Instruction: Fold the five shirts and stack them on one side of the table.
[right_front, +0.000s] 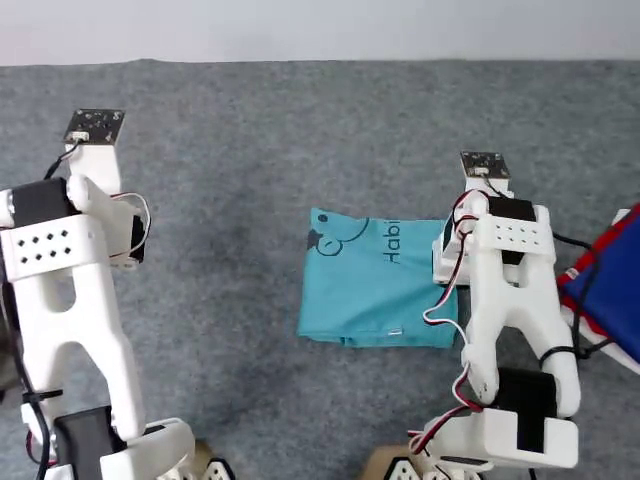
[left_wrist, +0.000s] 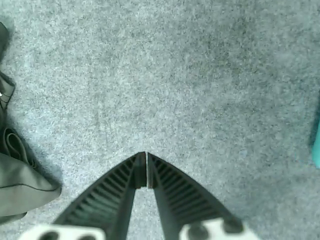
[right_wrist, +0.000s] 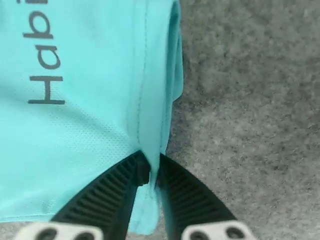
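Dark lettering runs sideways across the teal shirt (right_front: 370, 290), with a small dark line drawing near its 11 o'clock corner in the high view. The shirt is a thin, smooth knit folded into a rough rectangle, with a stitched hem along the doubled edge (right_wrist: 150, 75). It lies flat just off the table's centre, toward 4 o'clock.

The right arm (right_front: 510, 290) stands over the shirt's 3 o'clock edge. The right gripper (right_wrist: 149, 172) has ribbed black fingers (right_wrist: 120, 187) and is pinching that folded hem, with the fabric caught between the tips.

The left arm (right_front: 70, 280) is on the 9 o'clock side, well apart from the shirt. The left gripper (left_wrist: 146, 170) has its ribbed fingers pressed together, tips touching, with nothing between them, above bare grey felt-like table cover (right_front: 300, 120), which is coarse and speckled.

A red and blue garment (right_front: 610, 290) lies bunched at the table's 3 o'clock edge, just beside the right arm and partly behind its cables. In the left wrist view a crumpled dark garment (left_wrist: 15, 175) with a slight sheen sits near the left gripper, and a sliver of the teal shirt (left_wrist: 316, 145) shows farther off.
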